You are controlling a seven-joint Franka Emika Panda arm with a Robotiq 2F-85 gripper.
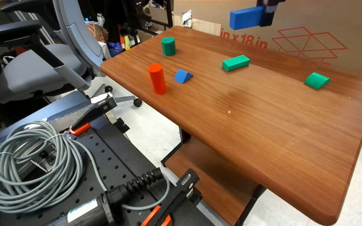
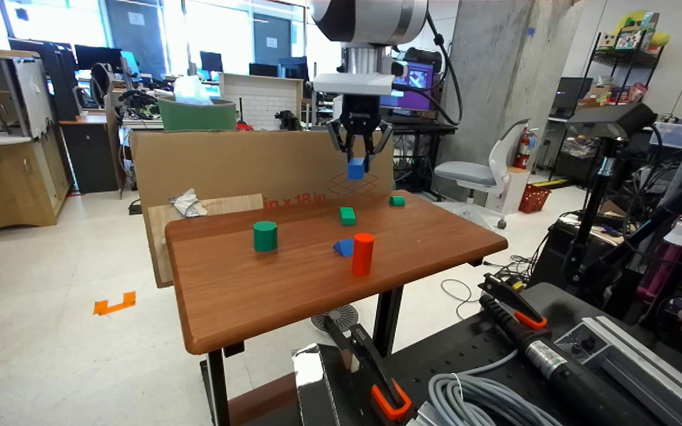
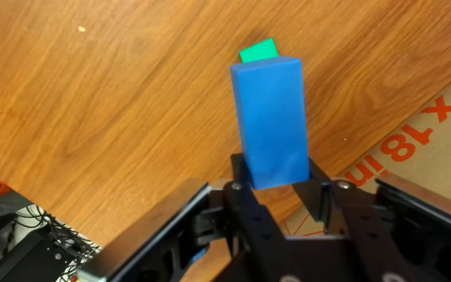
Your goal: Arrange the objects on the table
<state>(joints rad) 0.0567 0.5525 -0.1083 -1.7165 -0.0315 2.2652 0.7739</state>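
Pinching blue rectangular block (image 1: pixel 246 18) in gripper (image 3: pixel 275 166), above worktop (image 1: pixel 278 119), in front of cardboard panel (image 2: pixel 228 160); hiding part of green rectangular block (image 3: pixel 260 51) in wrist view; higher than green cylinder (image 1: pixel 168 47), green half-cylinder (image 1: pixel 317 80) and upright red cylinder (image 1: pixel 157 79) near blue triangular prism (image 1: pixel 182 76)

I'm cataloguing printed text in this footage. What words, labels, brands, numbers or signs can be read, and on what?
"in x 18 in": red print on brown cardboard panel.
Too small or blurred to read:
white label on black cylindrical tool;
pale lettering on black end effector;
white rectangular sheets in background.
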